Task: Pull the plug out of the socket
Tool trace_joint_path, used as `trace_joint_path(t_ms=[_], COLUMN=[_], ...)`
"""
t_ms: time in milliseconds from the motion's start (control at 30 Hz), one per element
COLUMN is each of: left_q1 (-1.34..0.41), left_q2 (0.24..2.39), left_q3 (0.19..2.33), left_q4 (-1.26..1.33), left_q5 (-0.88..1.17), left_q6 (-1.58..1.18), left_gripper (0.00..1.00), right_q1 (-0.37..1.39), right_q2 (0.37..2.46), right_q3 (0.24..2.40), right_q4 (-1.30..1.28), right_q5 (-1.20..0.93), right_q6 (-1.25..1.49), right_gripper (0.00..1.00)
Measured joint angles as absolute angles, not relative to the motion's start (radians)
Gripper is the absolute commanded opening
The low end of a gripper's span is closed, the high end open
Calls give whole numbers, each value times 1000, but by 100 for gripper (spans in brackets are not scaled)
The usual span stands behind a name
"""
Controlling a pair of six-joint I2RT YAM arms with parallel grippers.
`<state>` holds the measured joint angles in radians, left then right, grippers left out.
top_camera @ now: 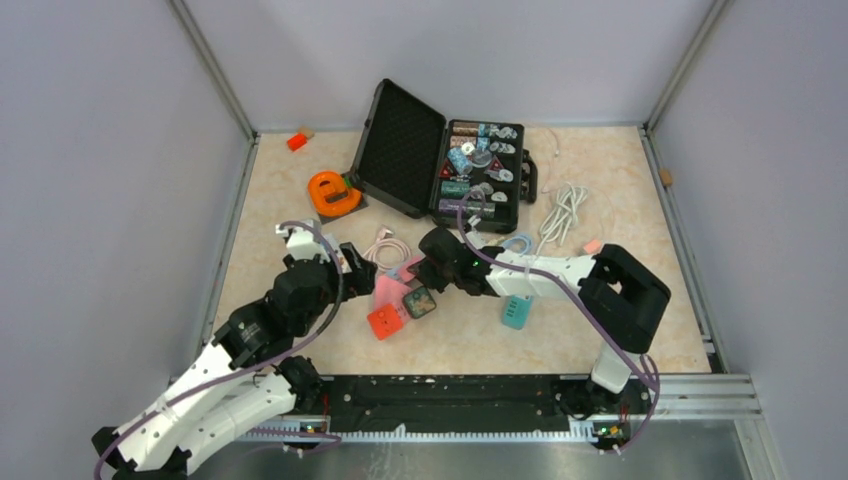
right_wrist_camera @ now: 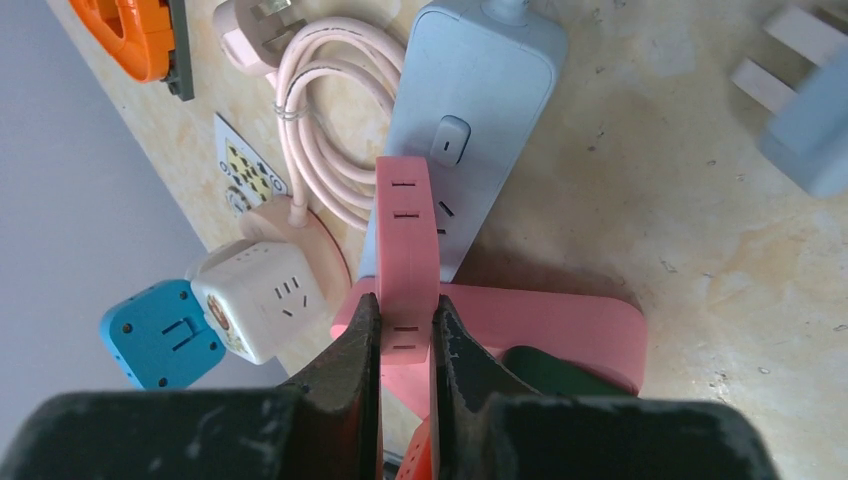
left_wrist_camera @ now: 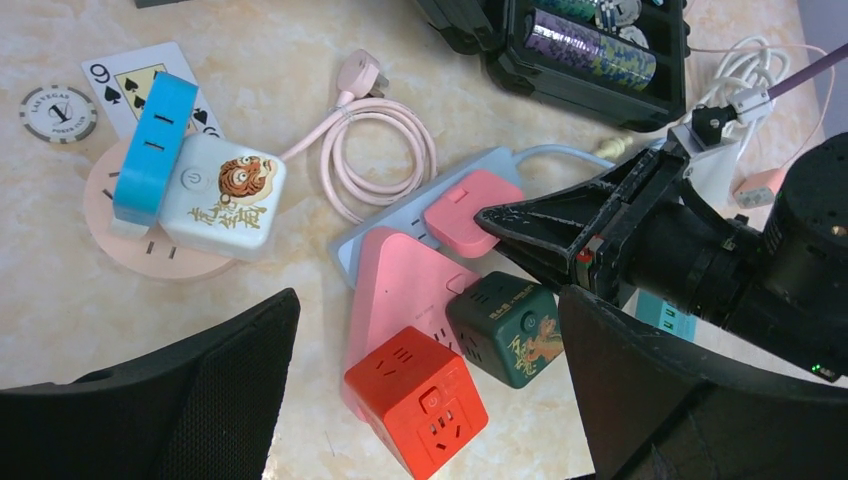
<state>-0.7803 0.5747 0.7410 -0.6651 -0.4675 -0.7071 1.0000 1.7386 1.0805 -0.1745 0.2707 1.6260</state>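
Observation:
A pink plug (right_wrist_camera: 405, 250) stands in the light blue power strip (right_wrist_camera: 480, 100). My right gripper (right_wrist_camera: 405, 305) is shut on the pink plug, one finger on each flat side. In the left wrist view the same plug (left_wrist_camera: 462, 210) sits on the strip (left_wrist_camera: 352, 252), with the right gripper (left_wrist_camera: 500, 222) reaching in from the right. My left gripper (left_wrist_camera: 428, 300) is open and empty, hovering above the pink triangular socket (left_wrist_camera: 400, 290). In the top view the right gripper (top_camera: 425, 262) and left gripper (top_camera: 348, 264) flank the cluster.
A red cube socket (left_wrist_camera: 418, 400) and a dark green cube (left_wrist_camera: 507, 328) lie against the triangular socket. A white tiger cube (left_wrist_camera: 225, 195) with a blue adapter (left_wrist_camera: 152, 148) sits left. A pink cable coil (left_wrist_camera: 385, 150), an open black case (top_camera: 440, 160) and a teal power strip lie nearby.

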Motion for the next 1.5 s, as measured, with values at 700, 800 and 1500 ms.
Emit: trace_joint_path(t_ms=[700, 800, 1500], left_q1=[-780, -780, -780], left_q2=[937, 998, 1100], left_q3=[725, 725, 541], left_q4=[-407, -394, -202], left_q5=[-170, -142, 7], left_q6=[-587, -589, -600], left_gripper=[96, 93, 81], right_q1=[887, 882, 847], right_q2=[1541, 1540, 1592], right_q3=[981, 981, 1010], right_q4=[-368, -371, -381], right_q5=[72, 68, 9], right_q6=[1255, 1222, 1155], right_gripper=[12, 26, 25])
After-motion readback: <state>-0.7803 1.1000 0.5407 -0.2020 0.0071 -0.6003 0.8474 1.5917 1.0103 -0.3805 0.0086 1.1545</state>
